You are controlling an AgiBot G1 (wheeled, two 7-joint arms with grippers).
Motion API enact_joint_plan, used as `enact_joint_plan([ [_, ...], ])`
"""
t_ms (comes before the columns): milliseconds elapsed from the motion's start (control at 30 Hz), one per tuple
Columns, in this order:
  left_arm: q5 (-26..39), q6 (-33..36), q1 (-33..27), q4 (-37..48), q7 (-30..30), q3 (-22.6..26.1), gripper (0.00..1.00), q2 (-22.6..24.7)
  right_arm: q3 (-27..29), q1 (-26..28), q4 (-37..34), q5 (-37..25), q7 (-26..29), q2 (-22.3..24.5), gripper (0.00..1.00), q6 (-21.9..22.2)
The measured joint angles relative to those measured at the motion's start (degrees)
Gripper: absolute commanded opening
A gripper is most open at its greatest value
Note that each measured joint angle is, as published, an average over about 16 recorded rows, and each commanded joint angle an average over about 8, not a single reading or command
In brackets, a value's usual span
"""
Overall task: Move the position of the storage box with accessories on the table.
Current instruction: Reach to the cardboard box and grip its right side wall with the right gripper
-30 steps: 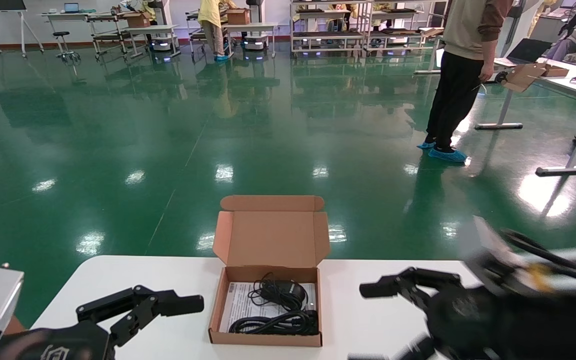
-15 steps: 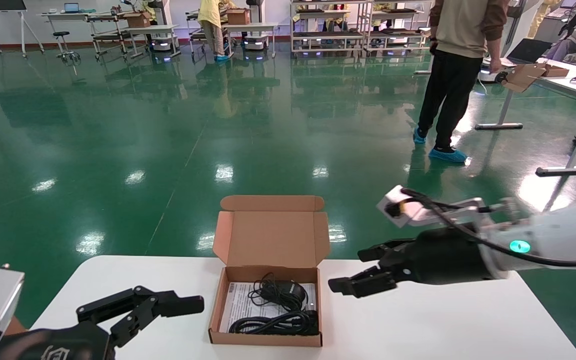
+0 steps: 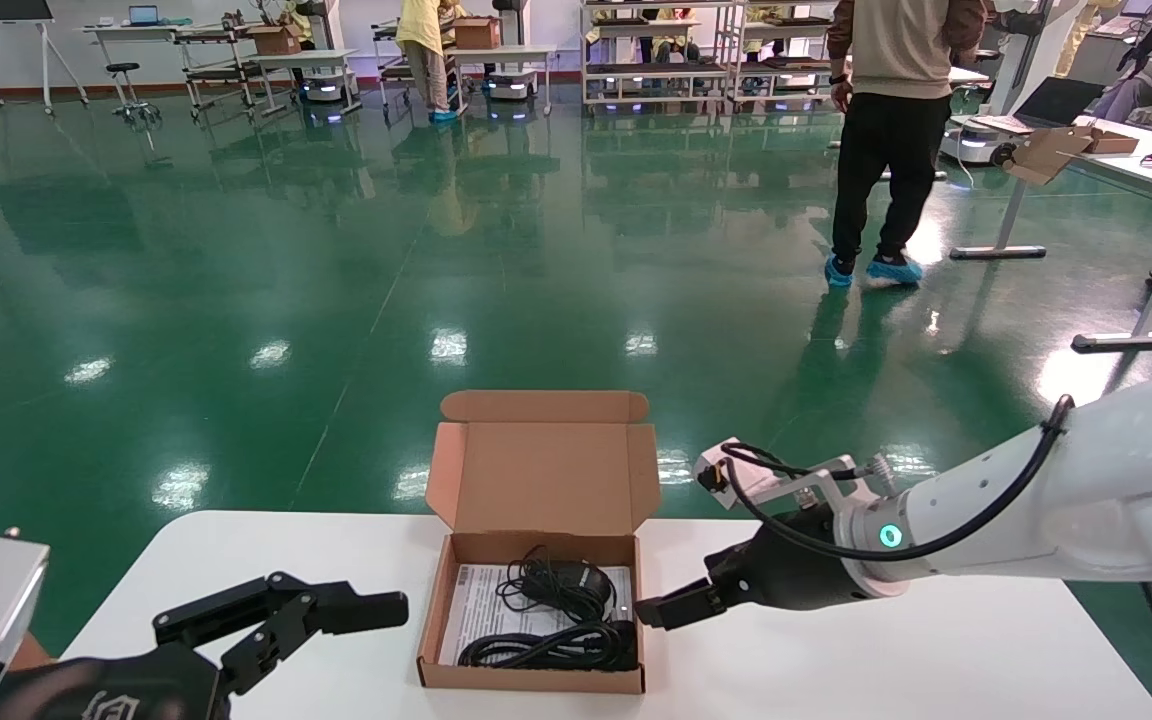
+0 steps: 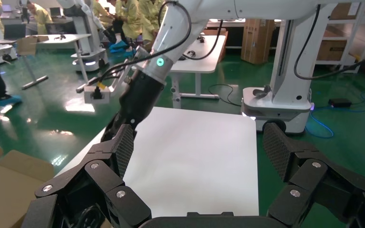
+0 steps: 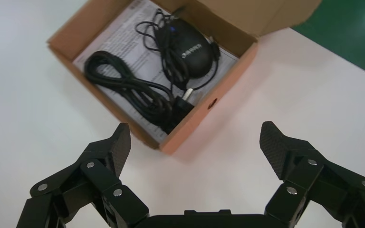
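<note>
Swinging down from mid-air a moment ago, the right gripper (image 3: 671,607) now sits low, fingers spread wide, right beside the cardboard storage box's (image 3: 532,677) right wall. It might be touching, hard to say. Mouse (image 5: 193,54) and cables (image 5: 138,90) lie inside on the paper. Left gripper (image 3: 281,615) idles open, nearer. White table (image 3: 836,660), green floor (image 3: 336,280) beyond.
</note>
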Motion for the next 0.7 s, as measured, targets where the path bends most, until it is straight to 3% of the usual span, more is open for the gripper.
enact_joint_plan([
  [333, 0.0, 0.0, 0.0, 0.0, 0.0, 0.0, 1.00, 0.0, 0.5, -3.7, 1.1, 1.4, 3.2, -1.3, 1.00, 4.2],
  [700, 0.0, 0.0, 0.0, 0.0, 0.0, 0.0, 1.00, 0.0, 0.7, -4.4, 1.8, 2.3, 6.3, -0.4, 1.00, 4.0],
])
